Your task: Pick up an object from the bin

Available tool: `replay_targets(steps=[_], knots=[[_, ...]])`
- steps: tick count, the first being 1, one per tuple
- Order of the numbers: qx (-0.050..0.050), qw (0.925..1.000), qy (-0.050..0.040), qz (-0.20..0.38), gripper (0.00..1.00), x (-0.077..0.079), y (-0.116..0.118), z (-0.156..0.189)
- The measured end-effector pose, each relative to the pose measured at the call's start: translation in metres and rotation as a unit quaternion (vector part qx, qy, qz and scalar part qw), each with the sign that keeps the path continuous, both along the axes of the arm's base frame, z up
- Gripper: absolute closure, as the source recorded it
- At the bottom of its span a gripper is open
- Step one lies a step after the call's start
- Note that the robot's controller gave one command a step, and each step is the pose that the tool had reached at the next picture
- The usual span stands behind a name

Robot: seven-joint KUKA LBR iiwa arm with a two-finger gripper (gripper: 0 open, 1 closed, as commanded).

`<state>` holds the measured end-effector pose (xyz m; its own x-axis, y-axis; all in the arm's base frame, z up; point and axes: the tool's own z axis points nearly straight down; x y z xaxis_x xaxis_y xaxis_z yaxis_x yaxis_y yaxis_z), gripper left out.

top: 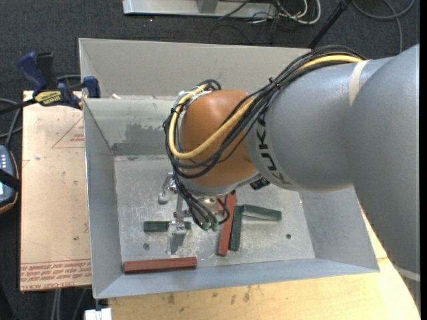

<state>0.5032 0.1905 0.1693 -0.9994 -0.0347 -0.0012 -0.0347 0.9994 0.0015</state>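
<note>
In the bin (100,199), a small dark green block (157,227) lay on the floor just left of your gripper (177,235); open or closed, you could not tell. Pressing down off-centre might have shoved the block away or clipped the long red-brown bar (160,265) against the near wall. Bare floor lay leftward; red-brown and green sticks (230,232) crowded the right.

A small dark green block (157,227) lies flat on the floor of the bin (100,199), left of centre and just beside the pincer (177,237). A long red-brown bar (160,265) lies flat along the front wall, near that block. To the right, a red stick (225,235) and a dark green stick (235,237) lie side by side, and a second green bar (261,213) lies crosswise by their far ends.
</note>
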Motion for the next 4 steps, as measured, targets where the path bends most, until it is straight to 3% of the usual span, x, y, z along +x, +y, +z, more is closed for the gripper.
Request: replay_targets(steps=[1, 2, 3, 4], knots=[[0.0, 1.0, 0.0001, 0.0, 0.0, 0.0, 0.0, 0.0], [0.001, 0.9994, -0.0029, 0.036, 1.0, 0.057, -0.02, -0.089], [0.001, 0.9994, -0.0029, 0.036, 1.0, 0.057, -0.02, -0.089], [0.0, 0.9993, -0.002, 0.038, 1.0, 0.074, -0.011, 0.049]])
